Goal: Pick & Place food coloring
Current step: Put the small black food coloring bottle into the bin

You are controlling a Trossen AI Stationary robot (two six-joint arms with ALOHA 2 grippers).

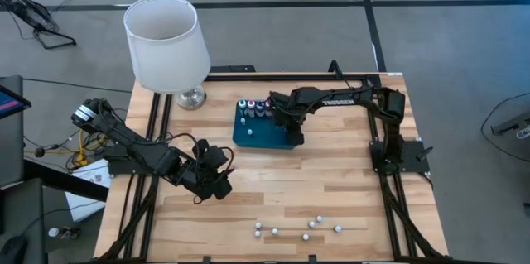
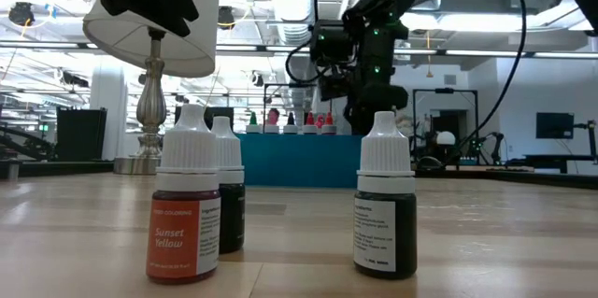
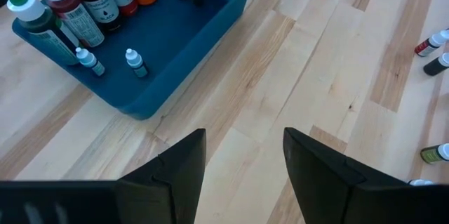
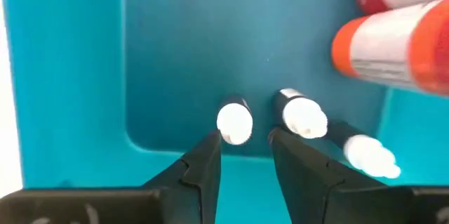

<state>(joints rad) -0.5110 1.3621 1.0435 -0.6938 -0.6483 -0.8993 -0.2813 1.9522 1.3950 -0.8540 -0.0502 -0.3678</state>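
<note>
Wooden planks make up the table (image 1: 331,189), with grey floor around it and a white lamp (image 1: 166,45) at its far left corner; from the low view an open hall with ceiling lights fills the background, and the lamp's shade is cut off at the top edge; a blue tray (image 1: 263,136) sits mid-table near the far edge, and the right gripper (image 1: 291,136) reaches down into it, its arm hiding part of the tray from above; in the right wrist view its fingers (image 4: 200,164) stand slightly apart just short of three tiny white-capped bottles (image 4: 235,121) standing in the tray's well, gripping none; an orange-bodied bottle (image 4: 393,45) beside them is blurred and cut off by the edge; the taller bottles (image 3: 66,6) stand in a row along the tray's far side, bodies red, green, dark and orange with coloured or white tips, labels too small to read; two small teal-tinted ones (image 3: 137,62) stand apart on the tray floor; more food coloring (image 1: 298,229) lies scattered near the table's front edge, only white specks from above; up close, one orange bottle (image 2: 185,209) reads "Sunset Yellow", a dark one (image 2: 385,200) stands to its right, another half hidden behind it; the left gripper (image 1: 222,177) hovers over bare planks at left of centre, fingers spread and empty.
</note>
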